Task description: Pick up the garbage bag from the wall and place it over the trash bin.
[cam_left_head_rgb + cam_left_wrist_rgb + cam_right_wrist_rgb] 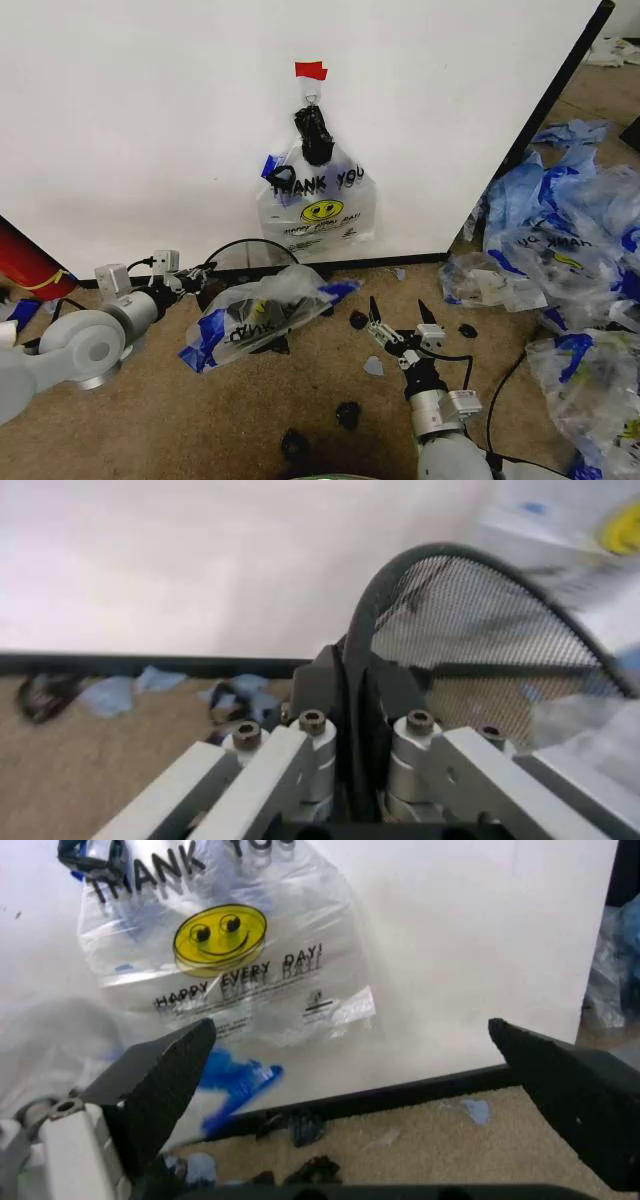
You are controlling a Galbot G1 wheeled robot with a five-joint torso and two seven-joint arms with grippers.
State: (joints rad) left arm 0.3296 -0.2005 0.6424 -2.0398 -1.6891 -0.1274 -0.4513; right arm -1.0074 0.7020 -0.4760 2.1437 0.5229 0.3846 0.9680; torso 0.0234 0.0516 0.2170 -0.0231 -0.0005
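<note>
Draping a thin see-through garbage bag [262, 315] over the round black wire-mesh trash bin [243, 262].
Left gripper [350, 705] clenches the bin's rim; right gripper [400, 322], beside the bin, gapes released; next, seating the bag needs spreading.

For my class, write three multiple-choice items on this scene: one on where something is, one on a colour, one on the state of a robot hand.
1. Where is the bag bundle?
A. hanging on the wall
B. inside the bin
C. on the carpet

2. What colour is the tape strip above the hook?
A. green
B. red
C. yellow

3. What is the left hand doing?
A. hanging open
B. holding a bag
C. clamped on the trash bin rim

Answers: 1 A, it hangs from the hook; 2 B, plainly red; 3 C, fingers pinch the rim. The right hand is open.
</note>
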